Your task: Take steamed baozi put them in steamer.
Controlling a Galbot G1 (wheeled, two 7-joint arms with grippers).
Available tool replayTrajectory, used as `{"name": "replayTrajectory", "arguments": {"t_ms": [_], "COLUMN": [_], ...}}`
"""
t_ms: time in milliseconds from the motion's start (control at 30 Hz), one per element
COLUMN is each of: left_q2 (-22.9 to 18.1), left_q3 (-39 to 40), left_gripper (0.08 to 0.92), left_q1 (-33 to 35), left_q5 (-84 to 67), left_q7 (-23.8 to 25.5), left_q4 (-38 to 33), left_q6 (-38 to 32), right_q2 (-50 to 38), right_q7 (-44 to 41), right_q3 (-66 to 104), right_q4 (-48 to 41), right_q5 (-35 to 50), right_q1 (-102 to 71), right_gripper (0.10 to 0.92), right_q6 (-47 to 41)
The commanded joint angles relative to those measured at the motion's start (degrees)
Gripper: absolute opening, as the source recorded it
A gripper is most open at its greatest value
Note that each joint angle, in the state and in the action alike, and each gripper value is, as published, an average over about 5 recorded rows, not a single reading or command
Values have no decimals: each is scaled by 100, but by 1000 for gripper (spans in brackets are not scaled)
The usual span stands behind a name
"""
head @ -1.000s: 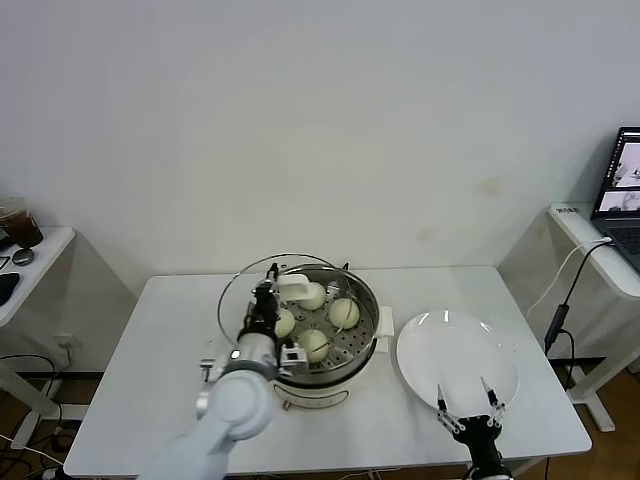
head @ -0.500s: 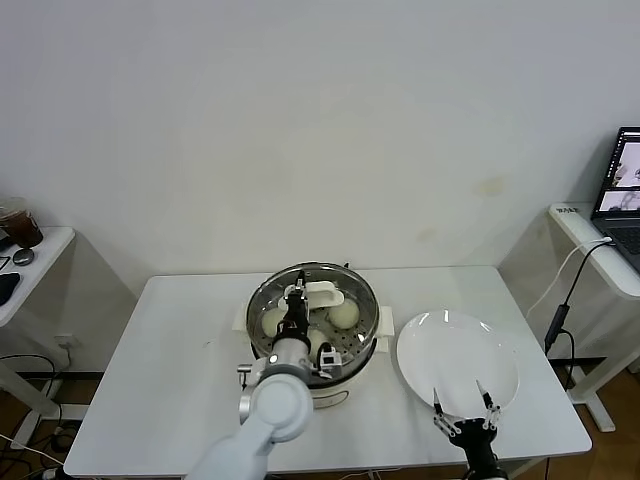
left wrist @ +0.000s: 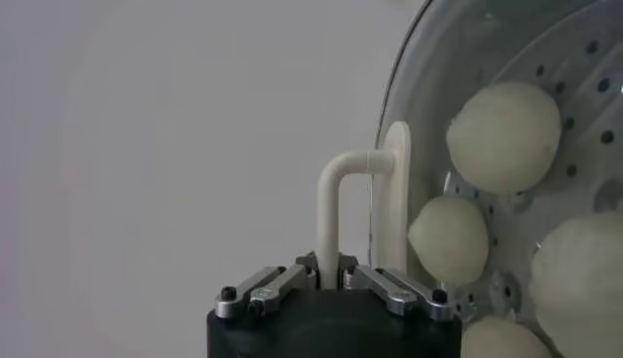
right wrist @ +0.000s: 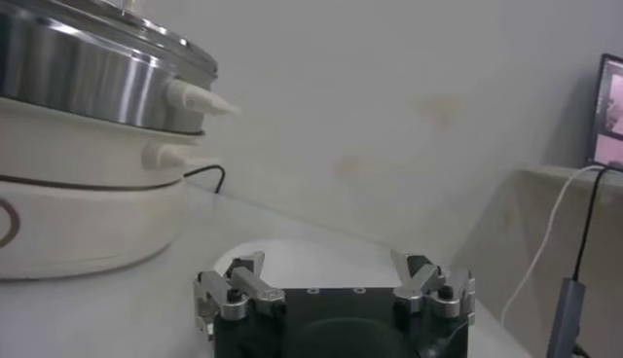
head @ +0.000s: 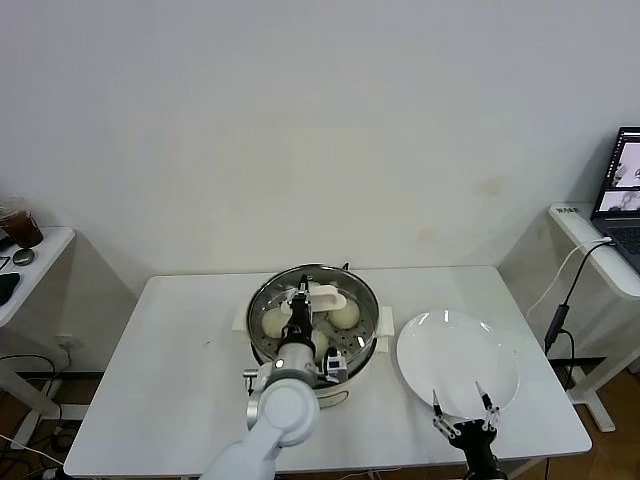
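The steamer (head: 362,345), a shiny steel pot on a white base, stands mid-table, and its side also shows in the right wrist view (right wrist: 88,68). Several cream-white baozi sit on its perforated tray (head: 345,314) (head: 273,321) (left wrist: 503,122) (left wrist: 449,238). A round glass lid (left wrist: 389,88) covers the pot's mouth. My left gripper (head: 300,302) (left wrist: 329,277) is shut on the lid's white handle (head: 324,296) (left wrist: 331,204). My right gripper (head: 460,405) (right wrist: 331,277) waits open near the table's front right edge, with nothing between its fingers.
A flat white plate (head: 458,350) (right wrist: 311,258) lies right of the steamer, just beyond my right gripper. A laptop (head: 622,190) and a hanging cable (head: 560,310) are on a side table at far right. A cup (head: 20,225) stands on the left side table.
My left gripper carried the glass lid from the steamer's left side rightwards over the pot, where it now covers the baozi. The right gripper barely moved.
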Motion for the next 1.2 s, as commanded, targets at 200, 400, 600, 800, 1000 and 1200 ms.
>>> {"name": "replayTrajectory", "arguments": {"t_ms": [200,400,600,800,1000,1200], "left_q2": [-57,-108,-151,19,486,940], "left_q3": [-68,-75,-63,-203,-809,-2431], "left_gripper": [175,175,192,344,517,690], "left_q1": [117,176,328,870,1973,3998], "left_q5": [356,260,-96,-586,-2308,-6147], "left_q7": [-156,-155,-200,-463,-1168,-2008], "left_q4": [113,74,-234,-941,-2307,-3070], "left_q6": [-150,-150,-113,-278,-560,-2515], "right_q2": [-2,-14,-28,-65,-60,-49], "right_q7": [-5,-12,-18,-32,-44,-51], "right_q3": [-29,-38,-50,-56,-65,-111], "right_q4": [-6,0,3,16,20,28], "right_q5": [-14,-18,-20,-15,-32,-18], "right_q1": [-2,-13,-22,-48,-45,-51], "right_gripper": [823,823,823,823,823,823], "right_q6": [3,2,0,7,-12,-12]}}
